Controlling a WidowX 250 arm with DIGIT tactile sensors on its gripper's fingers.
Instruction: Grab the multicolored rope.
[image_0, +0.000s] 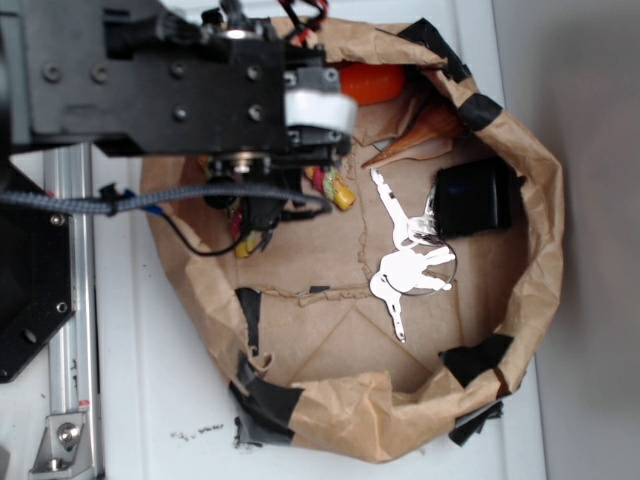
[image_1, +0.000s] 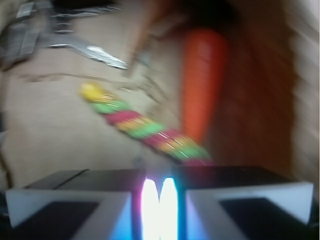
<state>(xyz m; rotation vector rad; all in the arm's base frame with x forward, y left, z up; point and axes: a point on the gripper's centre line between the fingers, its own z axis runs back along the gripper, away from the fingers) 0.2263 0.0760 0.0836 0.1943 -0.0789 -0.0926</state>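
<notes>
A big brown paper bag, torn open and held with black tape, lies on a white table. A metal rail runs down the table's left side. No words or labels can be read anywhere.

The rope lies on the paper floor of the bag, slanted, with its yellow end pointing away from the gripper. It has red, green and yellow bands. In the top view only a few small coloured bits show around the black arm.

The carrot lies just beside the rope, near the bag's wall. Keys and a black jar sit farther off.

The gripper hangs over the near end of the rope. Its two white pads are nearly together with only a thin gap, and it holds nothing.
</notes>
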